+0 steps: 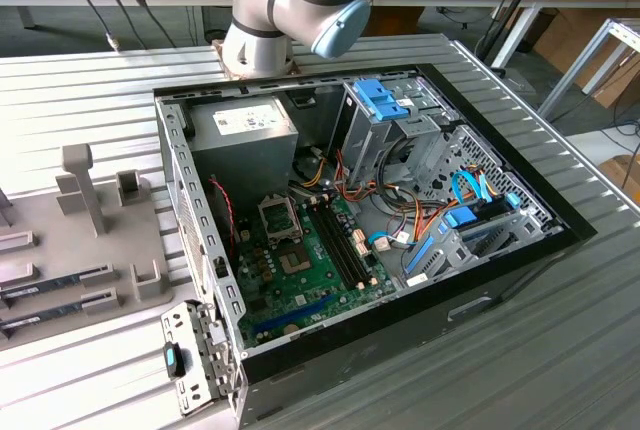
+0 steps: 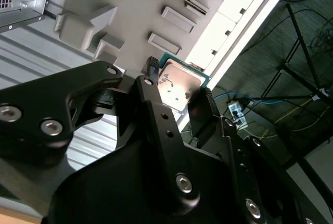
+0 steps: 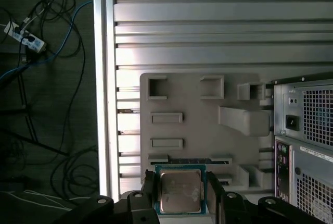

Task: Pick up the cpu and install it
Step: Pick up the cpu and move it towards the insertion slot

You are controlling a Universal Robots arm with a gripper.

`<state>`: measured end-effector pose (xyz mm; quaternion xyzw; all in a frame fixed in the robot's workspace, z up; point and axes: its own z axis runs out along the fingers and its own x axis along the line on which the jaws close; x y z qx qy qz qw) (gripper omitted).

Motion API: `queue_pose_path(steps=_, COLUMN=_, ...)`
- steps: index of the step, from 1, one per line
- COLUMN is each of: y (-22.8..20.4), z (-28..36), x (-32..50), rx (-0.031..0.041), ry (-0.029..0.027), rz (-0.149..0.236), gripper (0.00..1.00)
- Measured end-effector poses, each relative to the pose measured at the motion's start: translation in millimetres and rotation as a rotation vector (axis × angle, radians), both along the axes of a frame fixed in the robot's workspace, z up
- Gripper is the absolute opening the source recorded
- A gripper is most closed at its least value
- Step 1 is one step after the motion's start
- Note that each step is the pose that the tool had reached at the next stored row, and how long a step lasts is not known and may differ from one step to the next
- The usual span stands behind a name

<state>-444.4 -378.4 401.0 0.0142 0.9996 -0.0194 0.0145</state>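
- Above the grey fixture tray (image 3: 192, 104), in both wrist views, the gripper (image 3: 180, 197) holds the cpu (image 3: 180, 190), whose silver top faces the cameras inside a thin green rim.
- The black fingers (image 2: 201, 103) are closed on two opposite edges of the chip, one on each side, so the claw is open only as wide as the chip itself.
- The tray lies on the slatted metal table (image 3: 208, 26), just beside the vented back of the computer case (image 3: 307, 130).
- In the exterior view the case lies open with the motherboard (image 1: 300, 280) facing up.
- On that board, a square metal-framed socket (image 1: 278, 215) sits near the grey power-supply box (image 1: 245, 145).
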Motion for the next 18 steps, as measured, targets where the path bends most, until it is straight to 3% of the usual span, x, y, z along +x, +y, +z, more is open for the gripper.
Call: queue_pose_path(steps=18, y=0.0, z=0.0, x=23.2, rx=0.0001, ry=-0.0001, rz=0.000, gripper=0.47)
